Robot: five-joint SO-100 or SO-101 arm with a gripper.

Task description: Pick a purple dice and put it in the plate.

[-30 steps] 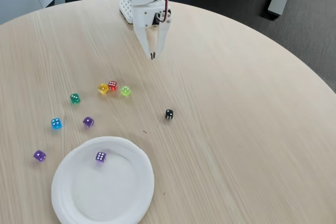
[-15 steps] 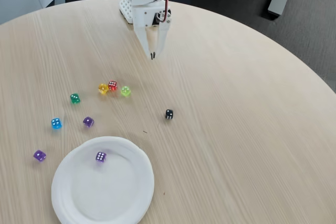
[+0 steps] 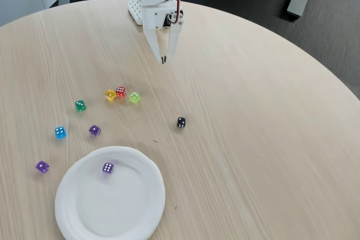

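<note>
A tiny translucent pale lavender die (image 3: 107,167) is seen lying inside a large round white paper plate (image 3: 130,209), near its top rim.

White arm, entering the fixed view at 12 o'clock. Upper body cut off by the top edge, with black markings on the housing and red wires at the top. Wrist pointing down toward 6 o'clock. Gripper (image 3: 163,59) hanging tip-down over the table, apart from everything on it. Fingers (image 3: 157,46) long, tapering, converging from a wider base to a single point, a narrow slit between them higher up. Tips together, nothing between them. Base block sitting behind the wrist at 11 o'clock.
</note>
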